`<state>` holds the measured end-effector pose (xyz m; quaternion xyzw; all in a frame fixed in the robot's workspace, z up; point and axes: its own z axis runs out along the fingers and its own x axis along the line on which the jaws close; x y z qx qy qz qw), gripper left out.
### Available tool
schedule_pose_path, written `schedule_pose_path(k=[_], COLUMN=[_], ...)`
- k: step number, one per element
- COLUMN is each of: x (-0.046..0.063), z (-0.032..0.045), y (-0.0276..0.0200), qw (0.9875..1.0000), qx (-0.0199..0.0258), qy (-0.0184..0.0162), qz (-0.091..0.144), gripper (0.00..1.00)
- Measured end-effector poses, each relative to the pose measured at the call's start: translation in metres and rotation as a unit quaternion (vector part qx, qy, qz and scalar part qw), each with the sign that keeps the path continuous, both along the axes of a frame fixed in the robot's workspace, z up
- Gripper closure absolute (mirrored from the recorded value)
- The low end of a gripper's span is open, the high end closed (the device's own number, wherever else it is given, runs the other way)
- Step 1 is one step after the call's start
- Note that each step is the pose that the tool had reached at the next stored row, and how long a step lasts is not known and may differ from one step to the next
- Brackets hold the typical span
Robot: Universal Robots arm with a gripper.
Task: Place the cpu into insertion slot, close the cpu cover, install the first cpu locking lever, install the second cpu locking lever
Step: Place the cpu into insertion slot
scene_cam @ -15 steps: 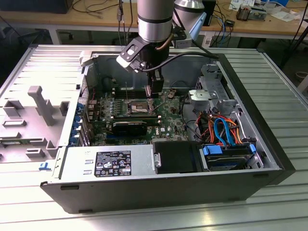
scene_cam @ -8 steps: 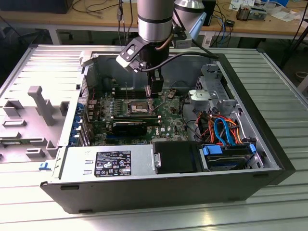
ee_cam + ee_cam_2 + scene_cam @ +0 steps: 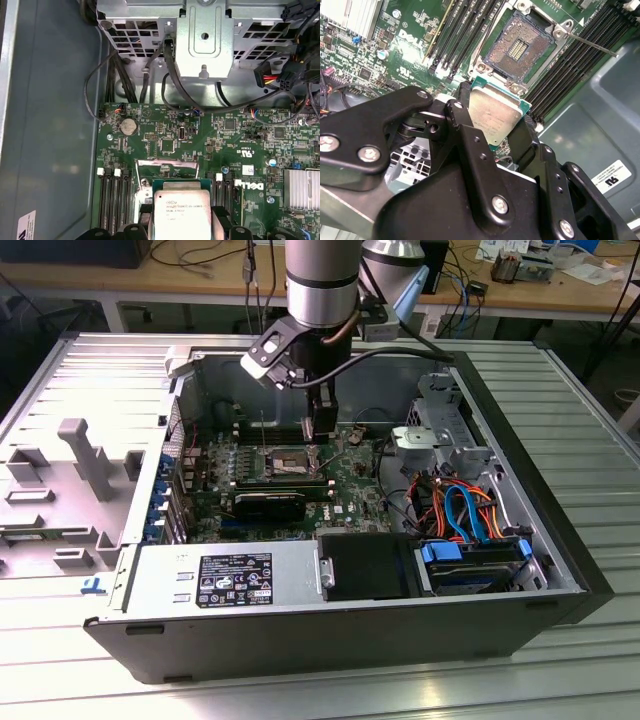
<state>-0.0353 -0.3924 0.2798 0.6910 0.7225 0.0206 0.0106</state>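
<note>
Ribbed grey metal tabletop [image 3: 570,420] carries an open computer case [image 3: 300,640] lying on its side, with a cluttered workbench behind it. From above, the arm [image 3: 320,280] reaches into the case, and its gripper [image 3: 322,435] hangs just over the green motherboard [image 3: 210,145].

In the second wrist view the black, bolted fingers [image 3: 467,135] are clamped on opposite edges of the cpu [image 3: 495,115], a flat square with a dull brushed-silver lid on a green base. The gripper's linkage hides its near edge. In the first wrist view the picture's edge cuts it off.

It sits apart from the insertion slot [image 3: 520,47], a dark square bed of fine golden contacts inside a bright metal rim, which lies bare. A thin steel rod [image 3: 590,42] sticks out beside that rim, and long black memory slots [image 3: 465,35] flank it. In the exterior view the chip itself is too small to make out.

A perforated sheet-metal drive cage [image 3: 205,35] and a finned heatsink [image 3: 302,187] border the board.
</note>
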Motion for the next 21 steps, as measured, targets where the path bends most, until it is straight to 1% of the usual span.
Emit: schedule_pose_path(k=[7,21], x=[0.0,0.0], z=[0.0,-0.0001], y=[0.0,0.0], qw=[0.9999,0.9996], qx=[0.0,0.0], qy=[0.0,0.0], qz=[-0.012,-0.028], gripper=[0.45,0.45])
